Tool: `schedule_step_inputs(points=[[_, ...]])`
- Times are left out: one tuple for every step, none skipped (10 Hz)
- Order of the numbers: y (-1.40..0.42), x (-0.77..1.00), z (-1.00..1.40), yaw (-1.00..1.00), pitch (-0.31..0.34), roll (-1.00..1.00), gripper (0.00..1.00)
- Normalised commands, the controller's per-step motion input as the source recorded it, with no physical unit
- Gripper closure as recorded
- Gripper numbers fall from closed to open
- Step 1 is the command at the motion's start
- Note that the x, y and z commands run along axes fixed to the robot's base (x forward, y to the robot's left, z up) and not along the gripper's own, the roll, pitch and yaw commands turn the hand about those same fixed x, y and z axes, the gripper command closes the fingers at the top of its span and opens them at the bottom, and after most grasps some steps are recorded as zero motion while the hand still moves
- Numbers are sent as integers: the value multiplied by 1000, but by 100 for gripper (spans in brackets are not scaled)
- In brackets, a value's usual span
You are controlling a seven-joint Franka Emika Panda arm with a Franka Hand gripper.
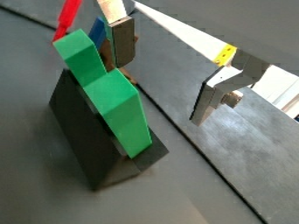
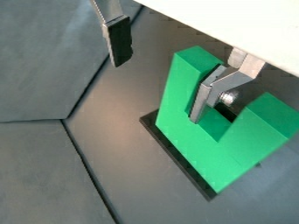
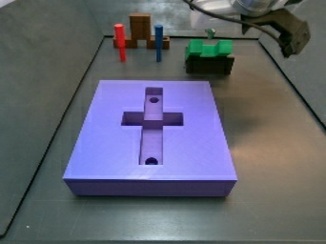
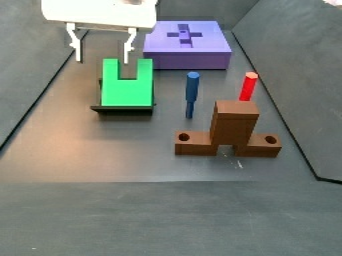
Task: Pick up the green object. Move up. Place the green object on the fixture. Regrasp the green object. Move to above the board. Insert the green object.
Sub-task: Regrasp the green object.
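Green object (image 4: 127, 84), a single blocky U-shaped piece, sits on the fixture (image 4: 123, 108), a dark sloped block on a flat base plate, and covers most of its top face. In a wrist view the green object (image 1: 107, 92) leans up the slope of the fixture (image 1: 84, 140); in another wrist view its notch (image 2: 239, 109) faces up toward the gripper.

The gripper (image 4: 103, 45) hangs just above the green object with its jaws wide apart and holds nothing. One finger (image 2: 117, 35) stands clear beside the piece, apart from it. The second finger (image 2: 219, 90) lies in line with the notch; I cannot tell whether it touches the plastic.

Beyond the fixture lies one board (image 3: 152, 143), purple, with one cross-shaped recess (image 3: 152, 118) and two round holes in it, all unfilled. Near the fixture stand one red peg (image 4: 249, 86), one blue peg (image 4: 191, 94) and one orange-brown upright block (image 4: 229, 133), each apart from the fixture and from one another. In a side view the green object (image 3: 208, 46) shows past the far edge of the board.
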Motion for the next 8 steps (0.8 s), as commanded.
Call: schedule_step_inputs(points=[[-194,314,-214,0,546,177,0],[-183,397,-191,0,486,106,0],[-117,366,-91,0,249,0,0],[-49,383,0,14,94,0,0],[-17,297,-29,69,0,0,0],[-31,217,-169,97,-20,-26,0],[-43,246,-217,123,-86,-66,0],[-63,214,-306,120,-100,-54,0]])
